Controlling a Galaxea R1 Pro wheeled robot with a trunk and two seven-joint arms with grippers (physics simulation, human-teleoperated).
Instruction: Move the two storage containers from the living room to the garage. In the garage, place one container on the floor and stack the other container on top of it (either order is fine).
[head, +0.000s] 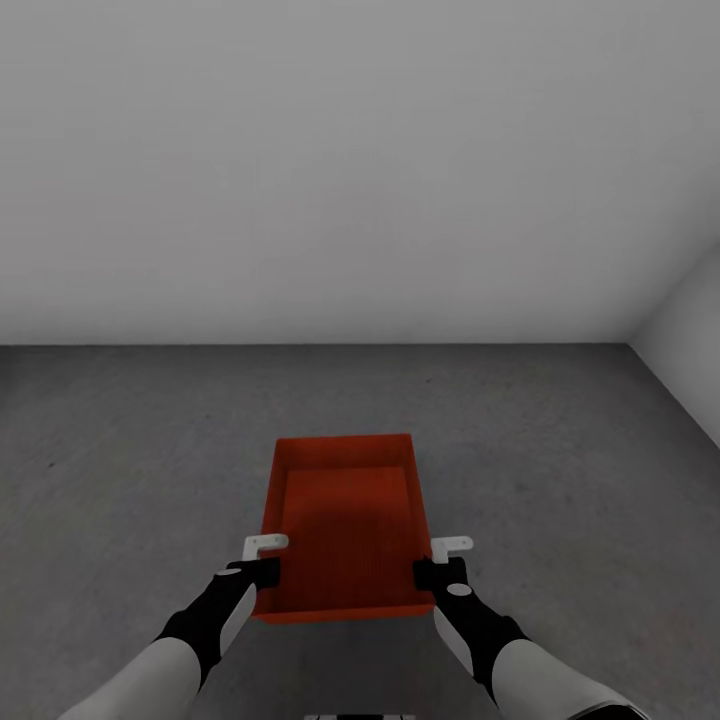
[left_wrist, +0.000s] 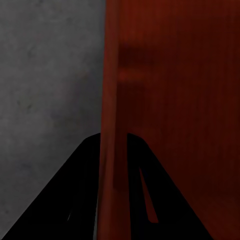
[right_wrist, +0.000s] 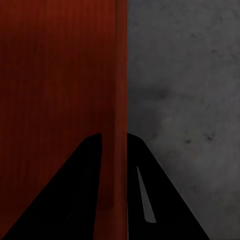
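Here one container (head: 345, 525), two pincers: left pincer (head: 262, 572), right pincer (head: 436, 574) clamping walls.

Head view: from above, looking forward and down over both arms onto an orange-red container (head: 345, 525), the grey concrete floor (head: 130, 440) and a pale wall (head: 350, 160) behind. Left wrist view: very near, along the left gripper (left_wrist: 114, 165), straddling the container's thin wall (left_wrist: 111, 100), floor (left_wrist: 45, 75) on one side. Right wrist view: equally near, along the right gripper (right_wrist: 114, 165), over the opposite wall (right_wrist: 117, 75), floor (right_wrist: 190, 75) beside. Shared by all three: the same container and floor.
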